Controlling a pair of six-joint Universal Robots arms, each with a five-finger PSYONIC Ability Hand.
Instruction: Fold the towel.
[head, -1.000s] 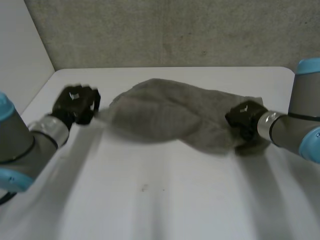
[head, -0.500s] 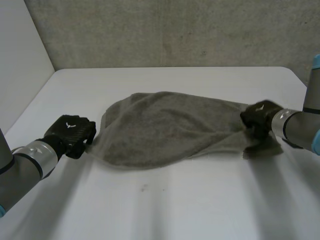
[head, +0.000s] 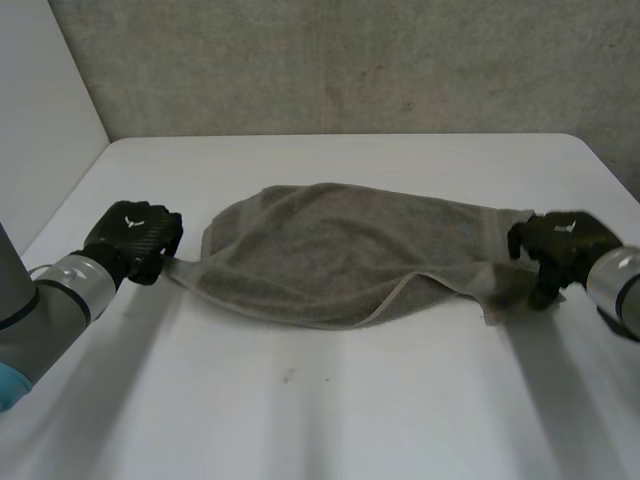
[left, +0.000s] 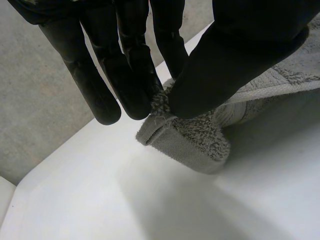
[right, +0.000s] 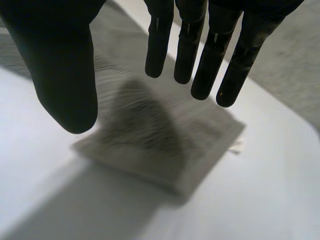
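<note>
Clearly the towel (head: 340, 250) is soft, light and limp, lying wrinkled across the middle of the white table (head: 330, 420), so its corners are best to take. The left hand (head: 135, 240) pinches the left corner between thumb and fingers (left: 135, 75); the right hand (head: 560, 245) hangs over the right corner, fingers straight, holding nothing. The grey wall (head: 350, 60) stands well apart.

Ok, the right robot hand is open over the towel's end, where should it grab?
Take the towel corner lying flat on the table under the right robot hand: probably come straight down and pinch its edge. The left robot hand pinches the opposite corner.
</note>
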